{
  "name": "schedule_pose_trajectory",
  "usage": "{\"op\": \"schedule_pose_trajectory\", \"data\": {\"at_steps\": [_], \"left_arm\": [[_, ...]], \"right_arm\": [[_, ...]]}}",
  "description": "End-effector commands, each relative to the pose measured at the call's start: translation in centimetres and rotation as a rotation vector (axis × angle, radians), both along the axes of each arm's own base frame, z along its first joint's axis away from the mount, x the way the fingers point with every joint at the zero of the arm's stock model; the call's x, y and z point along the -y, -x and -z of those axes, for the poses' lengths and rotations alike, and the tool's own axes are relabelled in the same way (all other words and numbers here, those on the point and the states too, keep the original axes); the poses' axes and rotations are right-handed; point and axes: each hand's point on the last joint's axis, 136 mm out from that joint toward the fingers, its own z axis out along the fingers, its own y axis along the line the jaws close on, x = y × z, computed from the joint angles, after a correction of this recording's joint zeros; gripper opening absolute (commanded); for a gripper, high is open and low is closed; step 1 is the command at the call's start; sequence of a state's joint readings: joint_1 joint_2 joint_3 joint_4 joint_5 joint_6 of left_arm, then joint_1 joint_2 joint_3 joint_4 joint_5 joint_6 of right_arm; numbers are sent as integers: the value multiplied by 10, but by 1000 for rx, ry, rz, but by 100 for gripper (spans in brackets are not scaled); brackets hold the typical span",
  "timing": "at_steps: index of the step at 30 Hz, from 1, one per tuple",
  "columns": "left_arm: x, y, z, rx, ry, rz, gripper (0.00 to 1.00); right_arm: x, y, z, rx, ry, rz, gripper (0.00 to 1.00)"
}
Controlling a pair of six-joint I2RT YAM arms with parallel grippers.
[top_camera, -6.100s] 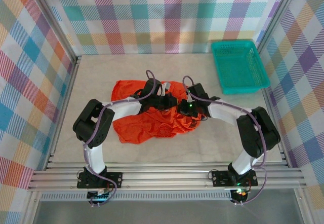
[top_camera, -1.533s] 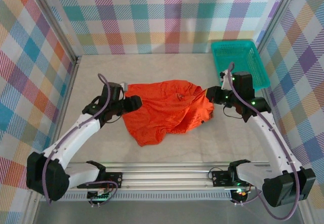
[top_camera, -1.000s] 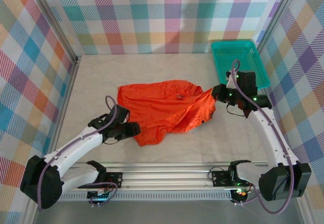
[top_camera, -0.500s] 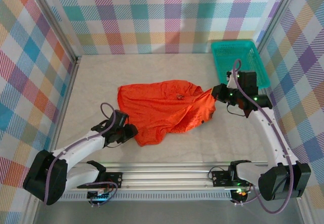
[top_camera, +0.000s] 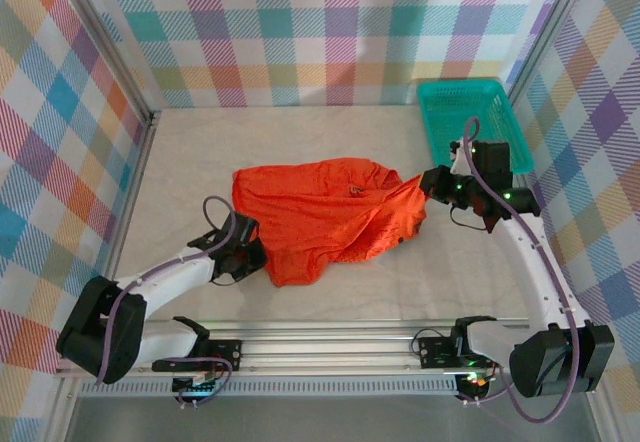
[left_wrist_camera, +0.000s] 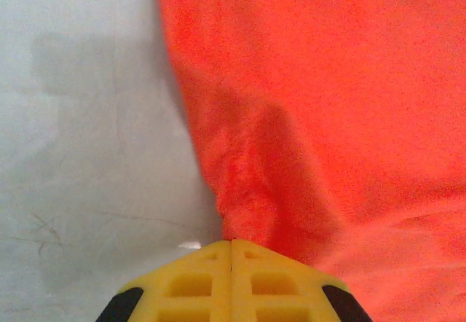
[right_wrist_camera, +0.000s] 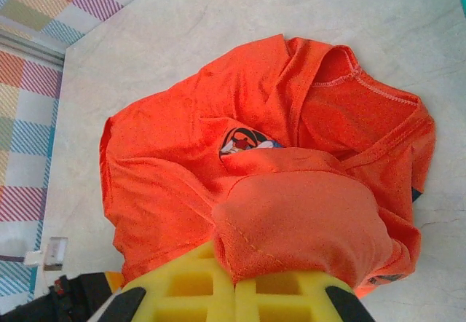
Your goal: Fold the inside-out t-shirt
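1. At the near left, the white left arm (top_camera: 170, 270) reaches low across the pale, marbled table (top_camera: 190, 162) to the near-left corner of the bright orange-red, short-sleeved cloth t-shirt (top_camera: 320, 217).
2. The left jaws are clenched. In the left wrist view the yellow fingertips (left_wrist_camera: 191, 285) meet with no gap. A narrow fold of the t-shirt (left_wrist_camera: 328, 103) runs into their tip and is grasped there, with bare table to its left.
3. The t-shirt lies crumpled in the middle of the table, spread from left to right. Its near-left corner tapers toward the left jaws.
4. On the right, the white right arm (top_camera: 535, 257) bends in toward the garment's right end.
5. The right jaws are clenched on that end. In the right wrist view a bunch of the t-shirt (right_wrist_camera: 182, 162) with a stitched seam sits over the yellow fingertips (right_wrist_camera: 182, 296).
6. Beyond that bunch, a small white, blue and dark print (right_wrist_camera: 244, 141) peeks out from under a fold.
7. At the far right, a teal plastic mesh basket (top_camera: 470, 132) stands on the table, apart from the t-shirt.
8. Pastel plaid walls (top_camera: 320, 32) close in the far, left and right sides.
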State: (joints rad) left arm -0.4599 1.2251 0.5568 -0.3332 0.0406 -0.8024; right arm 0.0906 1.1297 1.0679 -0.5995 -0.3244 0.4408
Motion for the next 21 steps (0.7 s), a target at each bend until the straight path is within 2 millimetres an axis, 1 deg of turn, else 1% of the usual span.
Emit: {"op": "schedule_pose_trajectory", "data": {"at_steps": [1,2,3,5,6,8,9,12,13,14,15,16,17,19,21], "left_arm": [[-12,-26,-58,153,-91,18,0],[-16,-31,-73,184,-111,14,0],[-20,-39,-93,225,-124,8,0],[-29,-55,-134,301,-146,-12,0],[-33,-65,-159,349,-154,-18,0],[-41,-80,-211,440,-171,-29,0],[-45,-87,-241,494,-183,-33,0],[-59,-96,-326,665,-210,-60,0],[-64,-95,-355,731,-216,-74,0],[-67,-92,-380,788,-214,-85,0],[-70,-88,-409,861,-210,-93,0],[-72,-81,-435,925,-207,-97,0],[-74,-75,-454,974,-206,-95,0],[-77,-58,-491,1078,-198,-87,0],[-81,-37,-521,1170,-187,-85,0]], "right_arm": [[1,-7,-13,23,-23,6,0],[2,-10,-19,34,-23,10,0],[5,-14,-29,55,-19,15,0],[9,-21,-52,97,-15,23,0],[11,-25,-66,123,-14,24,0],[17,-30,-101,183,-9,40,0],[20,-31,-123,225,-10,50,0],[20,-26,-183,355,-22,47,0],[19,-22,-202,401,-24,39,0],[18,-18,-217,438,-24,34,0],[17,-12,-233,474,-23,24,0],[16,-5,-249,508,-22,12,0],[14,3,-262,542,-22,-5,0],[6,26,-291,627,-39,-62,0],[0,51,-315,716,-54,-102,0]]}}
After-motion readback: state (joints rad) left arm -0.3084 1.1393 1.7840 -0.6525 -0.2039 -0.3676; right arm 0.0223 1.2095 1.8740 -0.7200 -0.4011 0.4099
